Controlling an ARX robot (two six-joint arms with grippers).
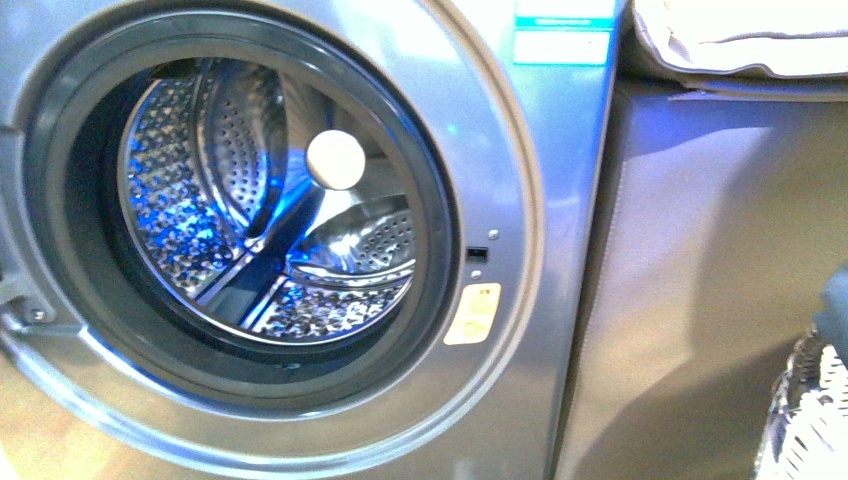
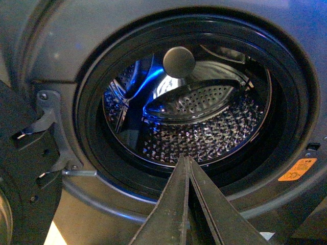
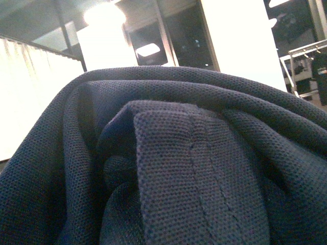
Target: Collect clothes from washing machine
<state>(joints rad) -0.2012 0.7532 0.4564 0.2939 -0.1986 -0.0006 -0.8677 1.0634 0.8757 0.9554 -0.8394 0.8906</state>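
Washing machine (image 1: 540,200) fills front view, round door open, steel drum (image 1: 270,200) bare inside. Left gripper (image 2: 186,166) points at drum mouth, its 2 jaws pressed together, holding nothing, touching nothing. Right wrist view filled by folded navy clothes (image 3: 194,168) close against camera; right gripper hidden, jaw state cannot tell. Woven basket (image 1: 810,420) beside washer, dark fabric at its rim.
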